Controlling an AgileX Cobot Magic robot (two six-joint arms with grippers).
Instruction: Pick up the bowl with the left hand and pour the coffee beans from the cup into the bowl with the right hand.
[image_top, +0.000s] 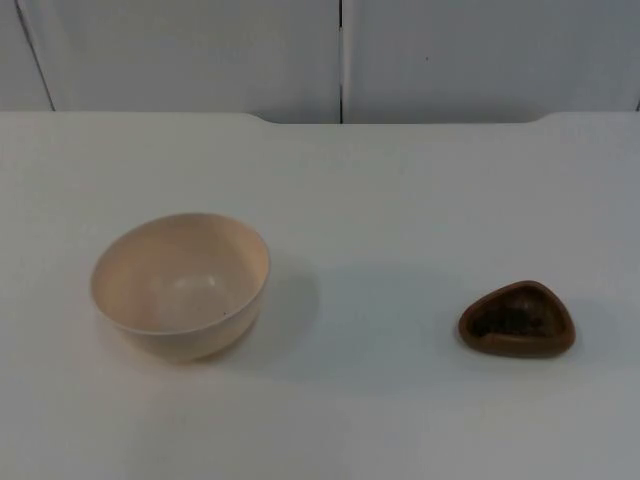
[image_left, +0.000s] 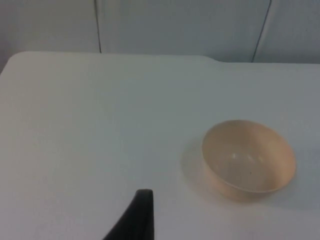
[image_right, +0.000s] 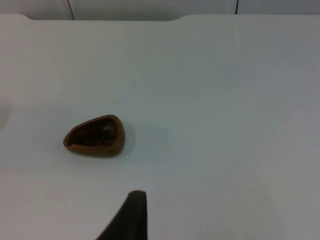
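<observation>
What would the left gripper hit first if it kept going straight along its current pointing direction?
Most likely bare white table. In the left wrist view its black fingertip points past the cream bowl, which sits off to one side of that line, though depth is hard to judge.

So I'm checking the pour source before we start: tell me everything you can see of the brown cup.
The brown cup is a small, low dish with a rounded triangular outline and a thick rim, wood-like in colour. It stands upright on the white table, well apart from the cream bowl on the table's other side. Dark coffee beans lie inside it. Nothing touches it but the table; neither gripper holds it.
</observation>
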